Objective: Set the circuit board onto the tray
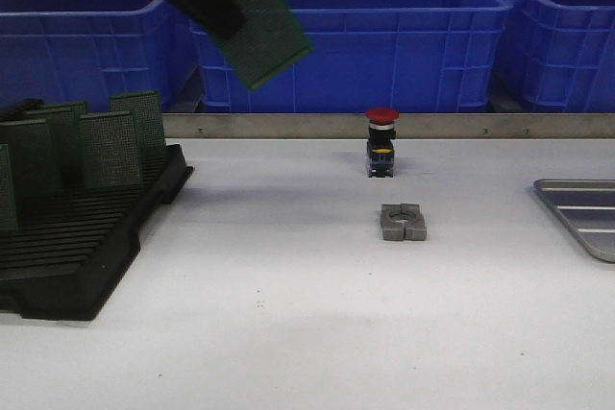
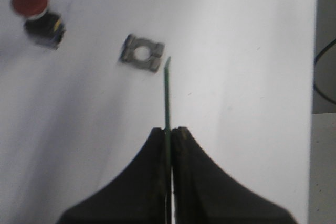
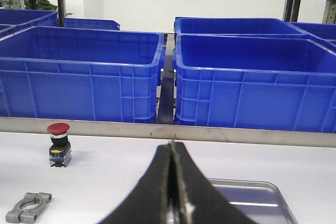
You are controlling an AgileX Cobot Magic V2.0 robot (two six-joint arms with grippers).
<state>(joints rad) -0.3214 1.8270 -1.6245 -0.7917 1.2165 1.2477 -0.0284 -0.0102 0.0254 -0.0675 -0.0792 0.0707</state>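
We see the black slotted rack (image 1: 86, 237) on the table's (image 1: 288, 333) left side, with green boards (image 1: 115, 146) standing upright in its far slots. The tray (image 1: 586, 213) lies flat at the right edge. Between them, nearer mid-table, a grey metal clamp (image 1: 403, 222) lies flat, and just beyond it stands a red-capped push button (image 1: 381, 141). High above the left part of the surface, our left gripper (image 2: 169, 135) pinches the circuit board (image 1: 261, 21), tilted, well apart from the tray. Our right gripper (image 3: 171, 182) has its fingers pressed together, holding nothing. Blue bins (image 1: 356, 45) line the far edge.
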